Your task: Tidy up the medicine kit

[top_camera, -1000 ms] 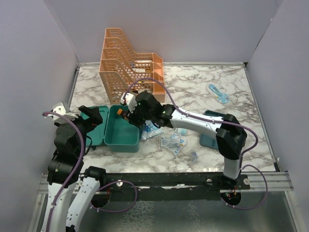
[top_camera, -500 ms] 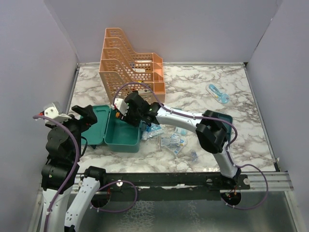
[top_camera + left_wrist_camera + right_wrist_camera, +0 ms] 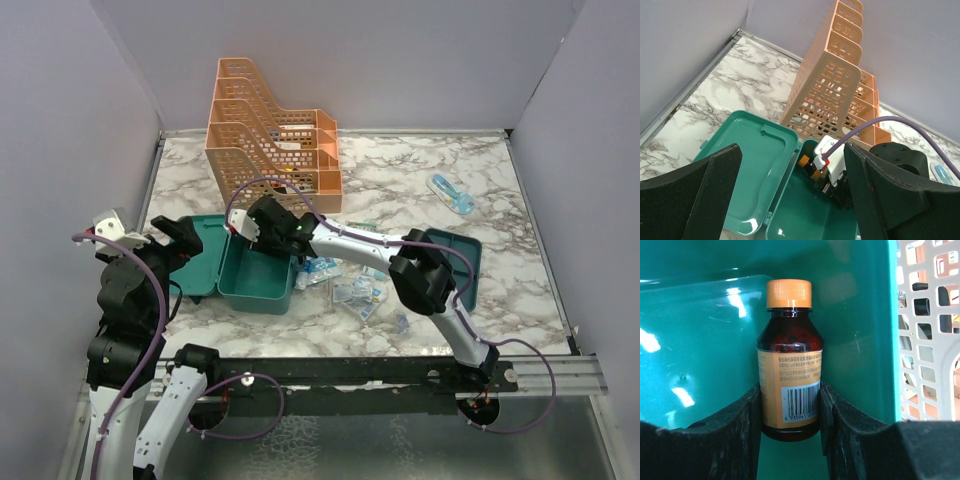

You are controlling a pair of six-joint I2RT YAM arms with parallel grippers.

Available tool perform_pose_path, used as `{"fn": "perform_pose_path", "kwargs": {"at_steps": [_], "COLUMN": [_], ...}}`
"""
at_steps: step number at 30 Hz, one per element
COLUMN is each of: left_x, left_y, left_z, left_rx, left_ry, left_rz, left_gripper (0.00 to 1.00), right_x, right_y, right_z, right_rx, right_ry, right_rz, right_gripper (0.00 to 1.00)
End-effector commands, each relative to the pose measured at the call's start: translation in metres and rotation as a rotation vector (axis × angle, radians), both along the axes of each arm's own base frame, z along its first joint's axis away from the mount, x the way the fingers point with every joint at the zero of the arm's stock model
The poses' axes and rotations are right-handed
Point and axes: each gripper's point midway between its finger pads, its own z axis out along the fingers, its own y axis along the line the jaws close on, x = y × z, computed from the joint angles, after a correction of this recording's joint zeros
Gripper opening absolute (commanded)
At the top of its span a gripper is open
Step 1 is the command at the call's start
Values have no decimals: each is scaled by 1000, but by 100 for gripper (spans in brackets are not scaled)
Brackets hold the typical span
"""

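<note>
Right pincer [image 3: 790, 400] part-closed, clamping brown medicine bottle with orange cap [image 3: 789, 335] inside open teal plastic medicine kit [image 3: 262, 290], 9 o'clock on marble tabletop [image 3: 420, 170]. Bottle's long axis runs 6-to-12 in wrist view, cap toward kit wall. Left pincer [image 3: 792, 197] wide, empty, at kit's 9 o'clock.

A brown medicine bottle [image 3: 789, 347] carries an orange label [image 3: 771, 390] with several lines of small Chinese print, too fine to read. Below these lines, a white barcode [image 3: 801, 399] shows digits beginning 6 935941 200, the last ones unclear. No other writing is legible in the overhead or left wrist views
</note>
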Motion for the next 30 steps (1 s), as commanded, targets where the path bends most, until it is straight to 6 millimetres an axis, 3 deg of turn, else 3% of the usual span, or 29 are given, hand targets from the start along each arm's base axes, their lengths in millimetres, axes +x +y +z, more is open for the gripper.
{"fn": "perform_pose_path", "kwargs": {"at_steps": [1, 11, 15, 19, 25, 28, 30], "left_x": [0, 0, 0, 0, 1, 1, 1], "left_y": [4, 2, 2, 1, 1, 1, 1], "left_z": [-2, -2, -1, -4, -7, -8, -9], "left_rx": [20, 23, 30, 35, 34, 36, 36], "left_ry": [11, 15, 16, 23, 30, 33, 33], "left_rz": [17, 6, 1, -1, 0, -1, -4], "left_gripper": [87, 87, 87, 87, 87, 87, 87], "right_x": [6, 16, 19, 20, 11, 5, 4], "right_y": [-5, -8, -9, -6, 11, 20, 23], "right_z": [4, 6, 5, 4, 1, 6, 11], "right_rx": [-94, -122, -129, -115, -44, -1, 22], "right_ry": [-79, -134, -150, -154, -93, -63, -70], "right_rz": [13, -19, -29, -33, 10, 29, 20], "right_gripper": [33, 56, 61, 61, 48, 48, 54]}}
